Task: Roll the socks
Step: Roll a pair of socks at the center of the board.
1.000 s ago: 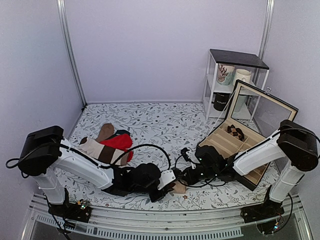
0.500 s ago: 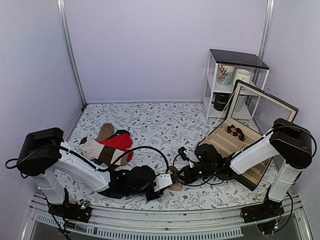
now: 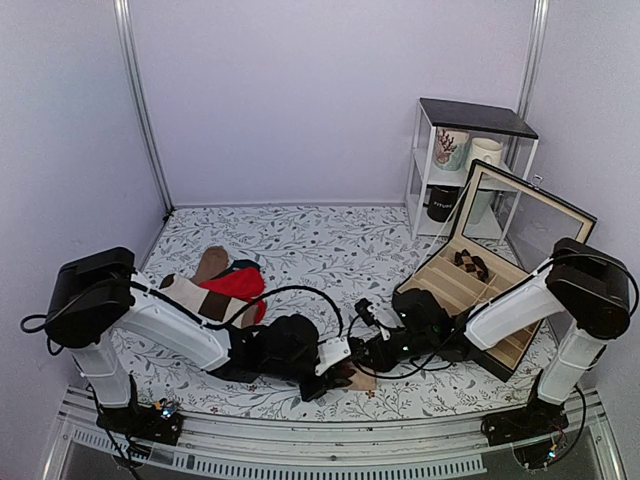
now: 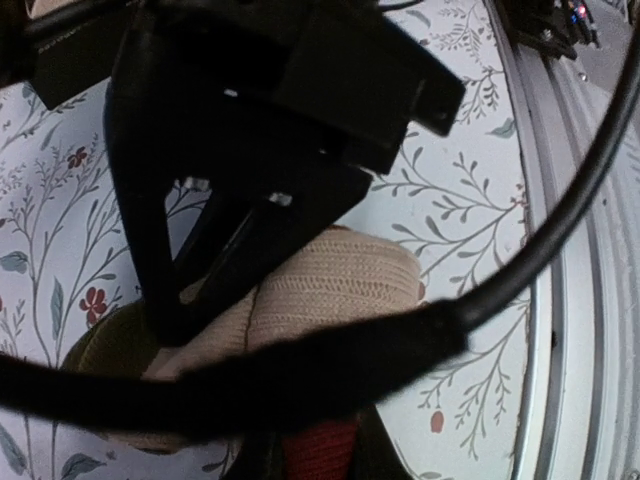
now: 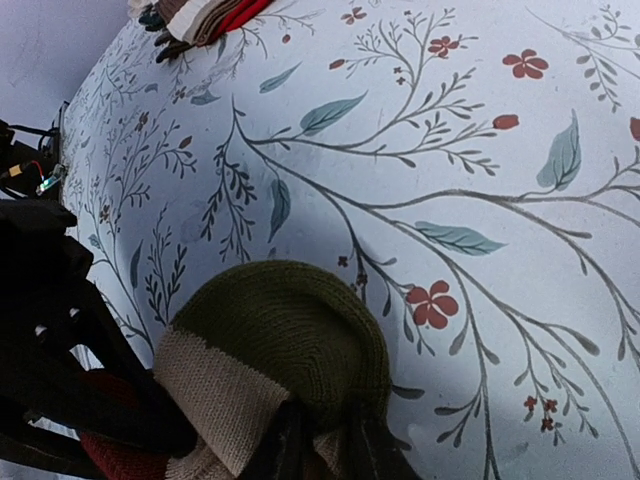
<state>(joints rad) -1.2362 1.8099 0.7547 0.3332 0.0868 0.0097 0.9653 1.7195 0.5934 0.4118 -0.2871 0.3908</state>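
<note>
On the floral-print table (image 3: 300, 235) between lilac walls (image 3: 300, 100), socks (image 4: 330, 285) in left jaws, right jaws unclear.

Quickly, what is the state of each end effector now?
Left end effector: closed on the socks.
Right end effector: fingers almost together at the socks; whether it grips cannot be told.

Pale lavender walls (image 3: 320, 100) closed in the counter (image 3: 320, 240), its white surface printed with grey-green leaves and small red flowers. A white shelf unit (image 3: 475, 115) with a black top stood in the far right corner. The light was soft and even.
</note>
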